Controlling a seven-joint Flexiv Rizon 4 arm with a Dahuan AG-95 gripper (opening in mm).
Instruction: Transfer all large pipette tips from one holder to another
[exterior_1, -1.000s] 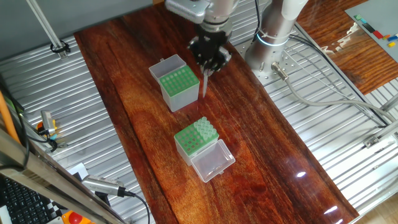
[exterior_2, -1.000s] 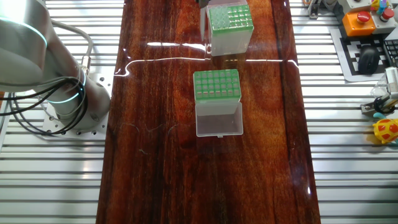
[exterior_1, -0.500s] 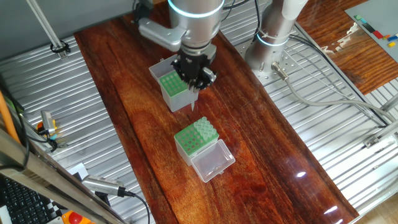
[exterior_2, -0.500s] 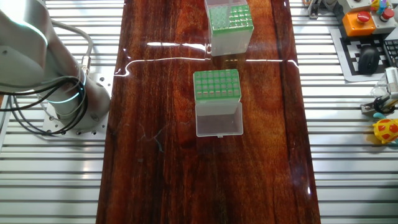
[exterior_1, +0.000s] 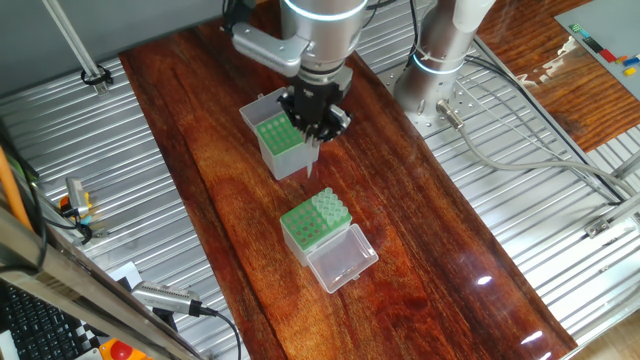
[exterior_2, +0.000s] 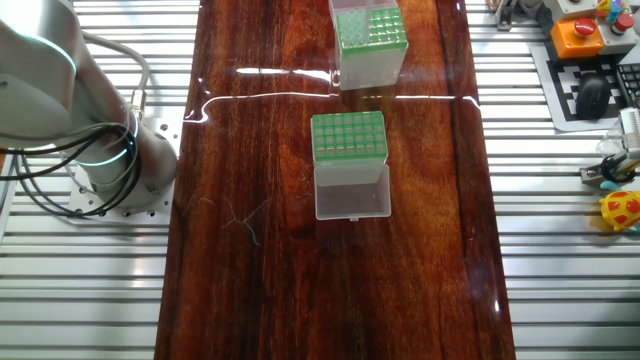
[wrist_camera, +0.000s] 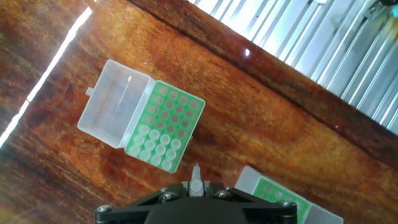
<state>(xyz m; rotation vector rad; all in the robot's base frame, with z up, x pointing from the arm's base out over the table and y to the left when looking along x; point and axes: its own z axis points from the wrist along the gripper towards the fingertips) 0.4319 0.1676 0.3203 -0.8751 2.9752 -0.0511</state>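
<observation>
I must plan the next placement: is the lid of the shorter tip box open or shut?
Open. The clear lid lies folded back beside the shorter box's green plate.

Dark wooden table (exterior_1: 220, 190): taller grey-sided holder (exterior_1: 278, 135), shorter holder (exterior_1: 313, 227) with clear lid open flat.

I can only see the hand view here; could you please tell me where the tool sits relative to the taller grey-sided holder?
Observer: In one fixed view the tool is raised beside the taller holder's corner nearest the shorter box.
Operator: Does the pipette tip hang clear of it?
Observer: The pipette tip points down, overlapping the holder's side there; contact I cannot tell.
Operator: Is its lid open?
Observer: Yes, a clear lid stands open on its far side.
</observation>
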